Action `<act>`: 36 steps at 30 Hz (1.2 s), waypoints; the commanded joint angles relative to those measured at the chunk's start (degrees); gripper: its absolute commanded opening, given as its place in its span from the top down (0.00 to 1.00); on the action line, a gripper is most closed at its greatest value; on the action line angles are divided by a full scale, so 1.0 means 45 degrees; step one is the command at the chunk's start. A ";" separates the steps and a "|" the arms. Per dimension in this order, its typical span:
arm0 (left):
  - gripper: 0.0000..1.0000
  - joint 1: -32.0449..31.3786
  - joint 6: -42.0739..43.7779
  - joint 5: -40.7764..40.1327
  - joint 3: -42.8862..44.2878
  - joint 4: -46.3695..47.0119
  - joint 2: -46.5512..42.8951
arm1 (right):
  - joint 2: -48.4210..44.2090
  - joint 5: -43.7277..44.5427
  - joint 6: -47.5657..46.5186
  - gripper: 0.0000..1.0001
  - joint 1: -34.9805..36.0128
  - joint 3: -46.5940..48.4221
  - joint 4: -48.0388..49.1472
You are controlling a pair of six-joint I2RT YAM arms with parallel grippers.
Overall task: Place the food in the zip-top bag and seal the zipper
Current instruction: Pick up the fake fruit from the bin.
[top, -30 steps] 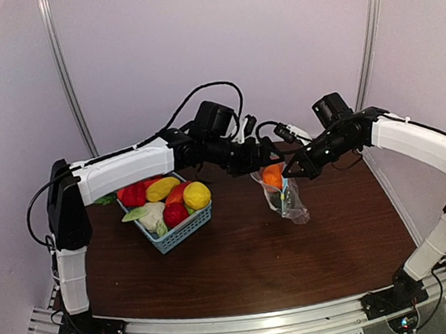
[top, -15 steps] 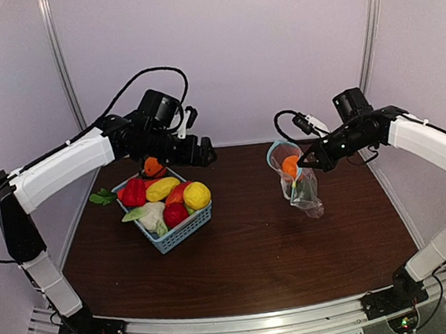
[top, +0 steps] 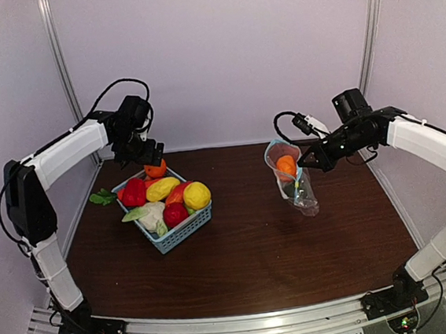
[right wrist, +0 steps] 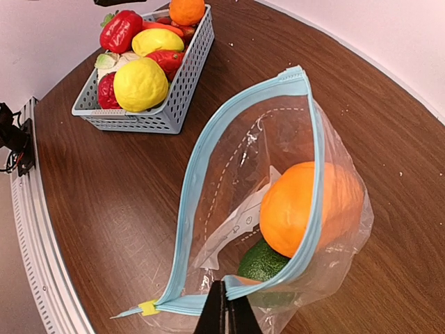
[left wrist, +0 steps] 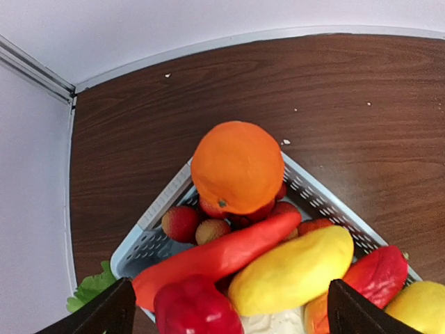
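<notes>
The clear zip-top bag (top: 292,182) hangs open off the table at centre right. My right gripper (top: 307,161) is shut on its light-blue zipper (right wrist: 189,188), pinching the near mouth edge (right wrist: 224,316). Food inside the bag (right wrist: 236,167): an orange (right wrist: 306,209) over a green piece (right wrist: 261,266). My left gripper (top: 147,154) is open and empty above the far corner of the basket (top: 183,230). Its fingertips straddle the pile (left wrist: 229,316), where an orange (left wrist: 236,167), a long red chili (left wrist: 222,254), a red pepper (left wrist: 191,306) and a yellow fruit (left wrist: 292,271) lie.
The light-blue lattice basket (right wrist: 174,104) stands at the left, also holding a lemon (top: 196,195) and a red fruit (top: 174,213). A green leaf (top: 99,198) lies on the table beside its left side. A yellow slider tab (right wrist: 147,307) sits at the zipper's end.
My left arm swung from over the bag back to the basket's far corner, leaving an orange in the bag. The right gripper kept its pinch on the zipper, shifting the bag slightly.
</notes>
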 commanded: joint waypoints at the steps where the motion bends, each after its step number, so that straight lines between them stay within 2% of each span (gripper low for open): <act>1: 0.02 0.0771 0.0400 0.1547 0.1131 0.0616 0.1523 | -0.0428 0.0357 -0.0171 1.00 0.0011 -0.0180 0.0030; 6: 0.02 0.1281 0.0382 0.2591 0.2378 0.0914 0.2782 | -0.0707 0.0595 -0.0186 1.00 0.0008 -0.0533 0.0228; 13: 0.03 0.1577 0.0106 0.2850 0.3972 0.0626 0.4199 | -0.0780 0.0557 -0.0211 1.00 0.0011 -0.0613 0.0267; 21: 0.08 0.1725 -0.0146 0.2512 0.3753 0.0682 0.4554 | -0.0725 0.0521 -0.0210 1.00 0.0012 -0.0633 0.0300; 31: 0.22 0.2011 -0.0372 0.3073 0.3440 0.1148 0.4685 | -0.0730 0.0536 -0.0212 1.00 0.0012 -0.0662 0.0296; 36: 0.21 0.2016 -0.0418 0.3350 0.3339 0.1067 0.4760 | -0.0760 0.0525 -0.0209 1.00 0.0011 -0.0669 0.0284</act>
